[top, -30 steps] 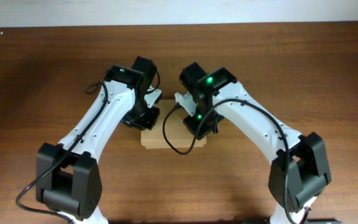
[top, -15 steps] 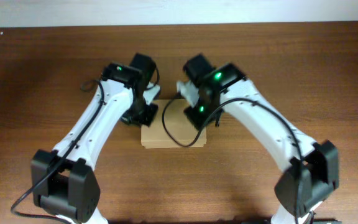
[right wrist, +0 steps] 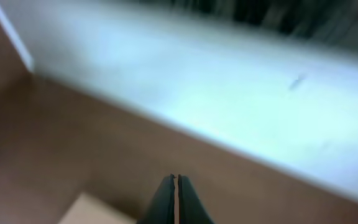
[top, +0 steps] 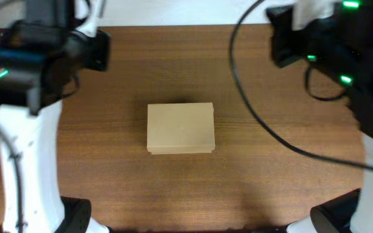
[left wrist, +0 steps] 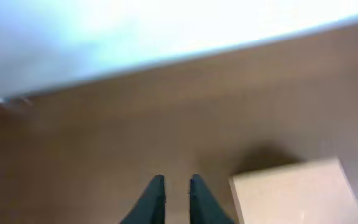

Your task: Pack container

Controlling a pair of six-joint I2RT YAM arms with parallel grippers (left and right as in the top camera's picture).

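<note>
Your box (top: pixel 180 128) lies shut on the tabletop (top: pixel 271 175), packing seemingly done: left pincer (left wrist: pixel 176 185) barely parted, right pincer (right wrist: pixel 176 185) closed, both empty.

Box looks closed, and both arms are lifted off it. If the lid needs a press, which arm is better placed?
Left, marginally. The left gripper has the container in view well below its fingertips, jaws slightly apart; the right gripper, shut, sees only a corner. Both hang clear of it.

Blurred left gripper (left wrist: pixel 176 182), tips seemingly slightly apart, well away from the container (left wrist: pixel 297 194)
</note>
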